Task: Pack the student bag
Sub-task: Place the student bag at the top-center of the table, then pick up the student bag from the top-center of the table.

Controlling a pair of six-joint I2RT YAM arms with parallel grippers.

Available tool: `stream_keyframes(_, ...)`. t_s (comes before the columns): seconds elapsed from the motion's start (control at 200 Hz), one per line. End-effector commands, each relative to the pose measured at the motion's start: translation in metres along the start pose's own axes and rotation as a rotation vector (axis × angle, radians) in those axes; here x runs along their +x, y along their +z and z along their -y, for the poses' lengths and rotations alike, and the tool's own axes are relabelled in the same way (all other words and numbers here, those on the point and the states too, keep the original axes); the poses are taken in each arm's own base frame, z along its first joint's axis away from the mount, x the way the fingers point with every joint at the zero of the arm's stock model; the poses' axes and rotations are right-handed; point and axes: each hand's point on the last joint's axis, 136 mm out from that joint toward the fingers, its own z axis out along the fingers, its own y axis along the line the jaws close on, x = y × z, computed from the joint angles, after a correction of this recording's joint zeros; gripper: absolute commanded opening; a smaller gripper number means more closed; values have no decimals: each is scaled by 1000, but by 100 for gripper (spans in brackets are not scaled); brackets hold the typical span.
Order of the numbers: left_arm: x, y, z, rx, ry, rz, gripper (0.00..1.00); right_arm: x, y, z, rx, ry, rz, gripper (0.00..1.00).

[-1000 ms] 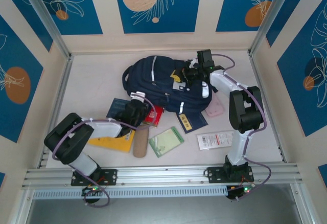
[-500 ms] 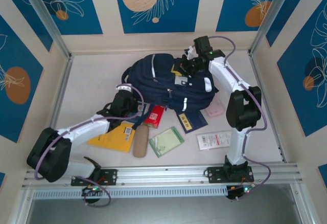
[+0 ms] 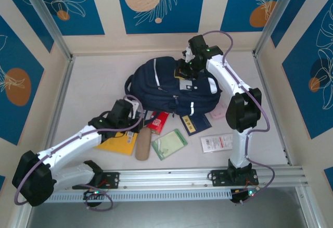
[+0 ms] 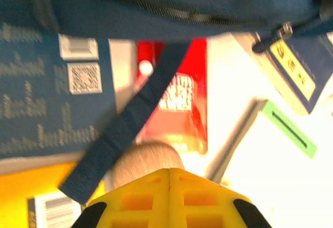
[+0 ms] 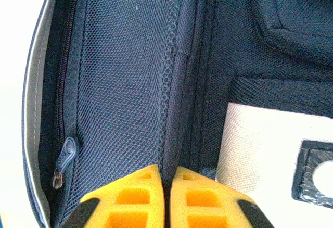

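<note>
My arms at a navy bag (image 3: pixel 158 85).
Top view: the bag lies toward the back of the table (image 3: pixel 93 87); my right gripper (image 3: pixel 183 72) is on its top, my left gripper (image 3: pixel 136 114) by its near edge. Left wrist: my fingers (image 4: pixel 140 197) meet, holding nothing, over a strap (image 4: pixel 130 129) and red packet (image 4: pixel 182 108). Right wrist: my fingers (image 5: pixel 138 197) pinch a fold of bag mesh.

On the table (image 3: pixel 93 82), the student bag (image 3: pixel 161 85) lies behind the book (image 3: pixel 117 143), cylinder (image 3: pixel 142 144), packet (image 3: pixel 169 143) and card (image 3: pixel 218 143).

Cream walls (image 3: pixel 210 9) with blue leaf-patterned panels (image 3: pixel 158 4) enclose a pale tabletop (image 3: pixel 99 87).
</note>
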Motion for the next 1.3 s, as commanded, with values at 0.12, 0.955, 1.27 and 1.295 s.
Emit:
stream_keyframes(0.12, 18, -1, -6, -47, 5, -78, 0, -3, -23, -4, 17, -44, 98, 17)
stream_keyframes(0.955, -35, -69, -69, -358, -117, 209, 24, 34, 73, -59, 81, -66, -85, 44)
stream_keyframes(1.27, -31, -70, -70, -327, -137, 229, 24, 40, 126, -52, 218, -106, -150, 60)
stream_keyframes(1.295, -32, -70, -69, -324, -139, 229, 24, 40, 127, -51, 243, -117, -144, 65)
